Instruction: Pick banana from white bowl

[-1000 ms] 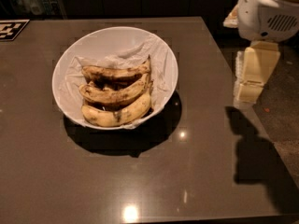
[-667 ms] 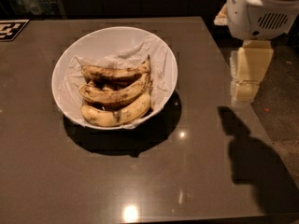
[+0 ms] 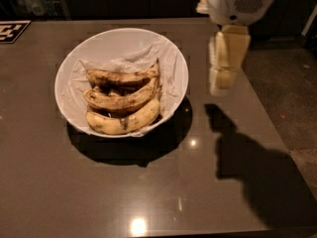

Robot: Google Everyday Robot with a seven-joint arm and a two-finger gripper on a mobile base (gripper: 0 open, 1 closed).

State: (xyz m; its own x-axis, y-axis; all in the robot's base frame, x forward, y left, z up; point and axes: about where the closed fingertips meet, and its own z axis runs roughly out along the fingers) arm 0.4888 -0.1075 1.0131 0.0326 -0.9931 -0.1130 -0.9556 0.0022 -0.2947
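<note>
Off to the right of the large glossy white bowl (image 3: 65,63), above the dark grey counter (image 3: 99,197), my cream-coloured gripper (image 3: 219,85) hangs empty; whether it is spread or pressed together I cannot tell. Nothing is picked yet. The slim, brown-mottled overripe banana (image 3: 124,77) lies rearmost in the bowl on crumpled white paper (image 3: 148,53), touching a plumper streaked banana (image 3: 121,100), with a brighter yellow banana (image 3: 124,122) in front. That neighbour and the rim crowd my grasp.

The white bowl (image 3: 115,35) is carried by a glossy dark table (image 3: 148,197); a checkered marker (image 3: 11,31) is laid far left of the bowl, the gripper (image 3: 220,81) is held right of it
</note>
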